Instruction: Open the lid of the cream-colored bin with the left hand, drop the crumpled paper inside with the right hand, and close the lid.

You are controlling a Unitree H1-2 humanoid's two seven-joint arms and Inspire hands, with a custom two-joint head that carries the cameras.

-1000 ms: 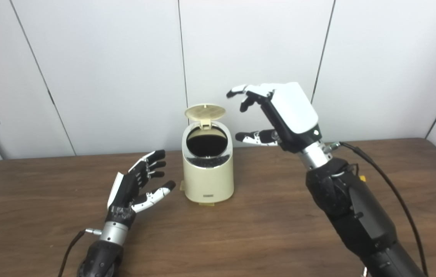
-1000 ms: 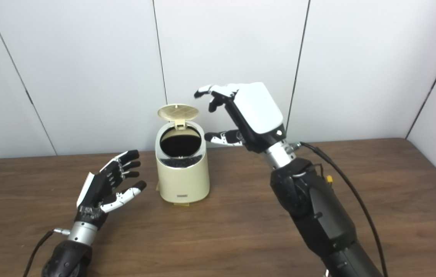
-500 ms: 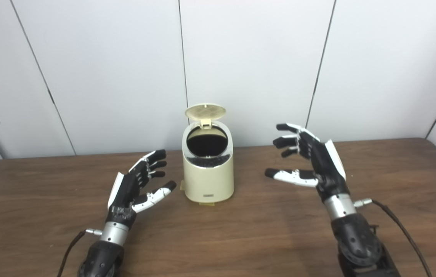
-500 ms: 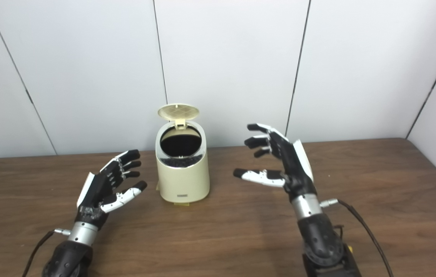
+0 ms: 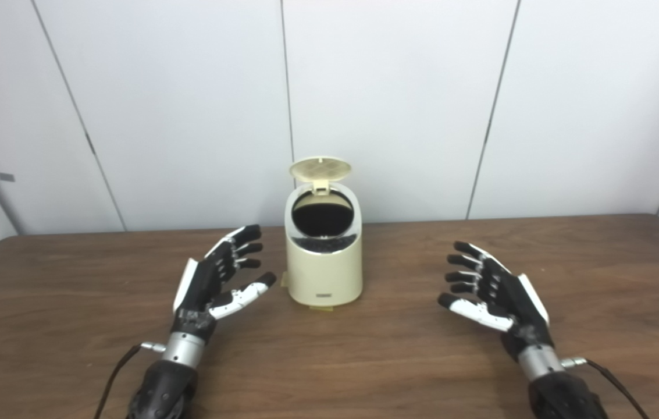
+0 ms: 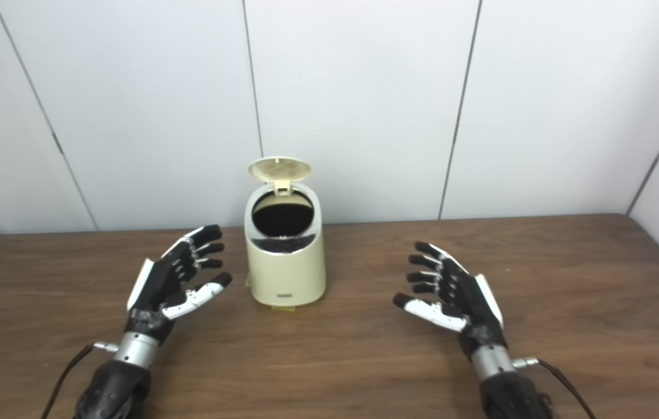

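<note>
The cream-colored bin (image 5: 324, 270) stands at the middle of the brown table, near the back. Its round lid (image 5: 320, 169) is tipped up and back on its hinge, and the dark opening (image 5: 321, 215) shows no paper from here. My left hand (image 5: 217, 285) is held above the table just left of the bin, open, fingers spread, holding nothing. My right hand (image 5: 495, 294) lies low to the right of the bin, well apart from it, also open and empty. No crumpled paper is visible anywhere.
The brown wooden table (image 5: 399, 355) stretches wide on both sides of the bin. White wall panels (image 5: 393, 105) close off the back. A thin cable (image 5: 114, 372) trails from my left wrist, another (image 5: 614, 378) from my right wrist.
My right hand has come down from beside the bin's opening to the table at the right, and is now open. The left hand and the open lid are unchanged. The camera shifted slightly.
</note>
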